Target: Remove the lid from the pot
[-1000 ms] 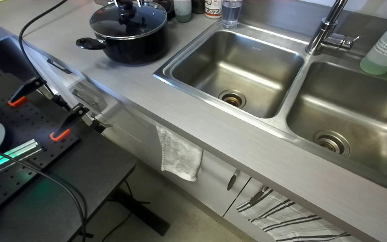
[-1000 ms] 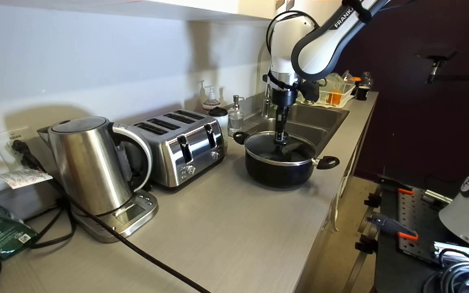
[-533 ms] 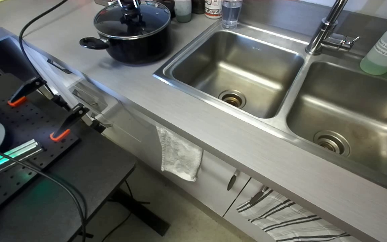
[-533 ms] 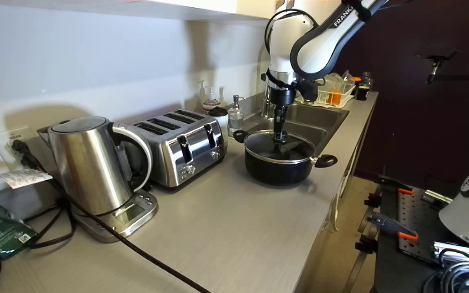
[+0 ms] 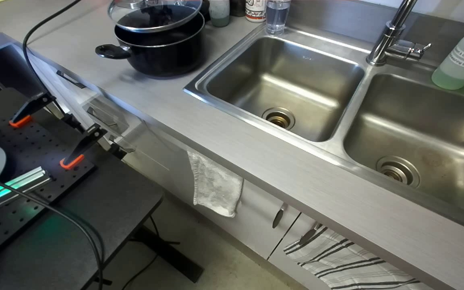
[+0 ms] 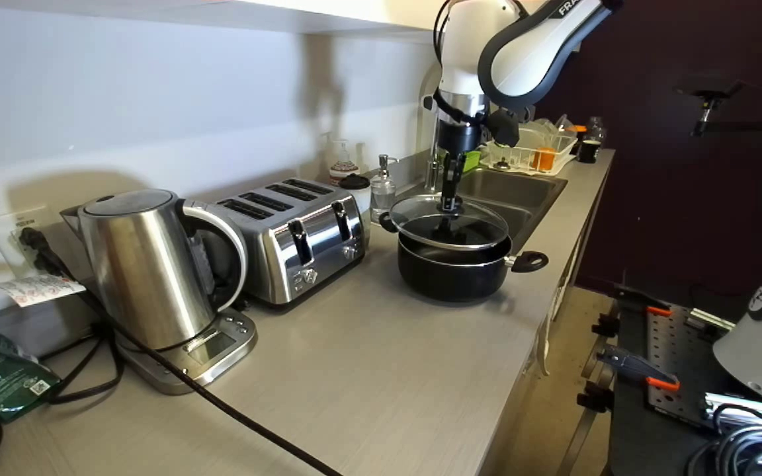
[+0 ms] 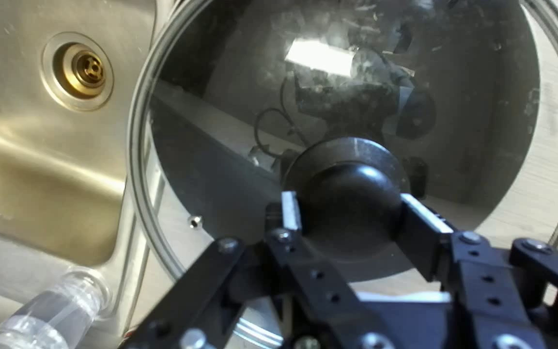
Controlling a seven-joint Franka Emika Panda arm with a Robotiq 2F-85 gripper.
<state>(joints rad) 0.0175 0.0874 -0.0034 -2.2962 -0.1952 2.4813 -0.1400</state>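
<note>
One end effector (image 7: 354,213) grasping lid (image 6: 480,227) by knob (image 7: 349,189); inside of pot (image 6: 450,283) partly hidden below.

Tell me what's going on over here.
A robot arm holds a glass lid just above a pot, its claw shut on the lid's black knob. A gap shows between lid and pot. The pot stands on the counter next to the sink. So the lid is off, but not yet set down.
</note>
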